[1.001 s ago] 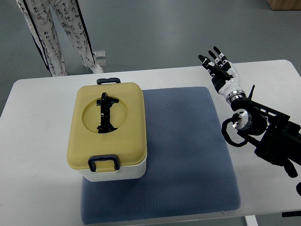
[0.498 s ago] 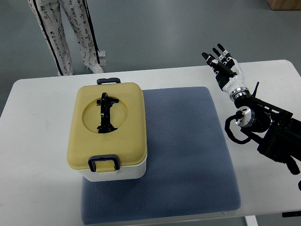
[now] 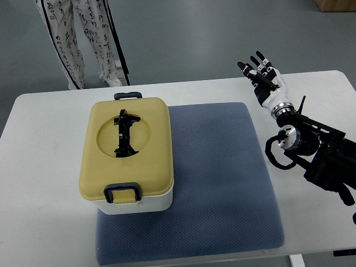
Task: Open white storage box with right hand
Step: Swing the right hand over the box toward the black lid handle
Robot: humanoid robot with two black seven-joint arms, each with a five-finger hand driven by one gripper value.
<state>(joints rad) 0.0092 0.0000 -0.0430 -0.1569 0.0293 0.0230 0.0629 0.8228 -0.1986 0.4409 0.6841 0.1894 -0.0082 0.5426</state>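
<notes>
The storage box stood on the left part of a blue-grey mat that covered the middle of the white bench. Its body was white and its lid a dull yellow, closed flat on top. A black carrying handle lay folded down in a round hollow in the lid. A dark latch sat at the near edge of the lid and another at the far edge; both looked to be down against the box.

The right hand was well apart from the box, over the far right part of the bench, just past the mat's right edge. Its fingers were stretched out and spread, pointing away from the robot, and it grasped nothing. Behind it the black arm ran down to the right edge of the picture, with a loop of cable near the wrist.

Beyond the bench, on the grey floor, stood a person's legs in white trousers with dark print.
</notes>
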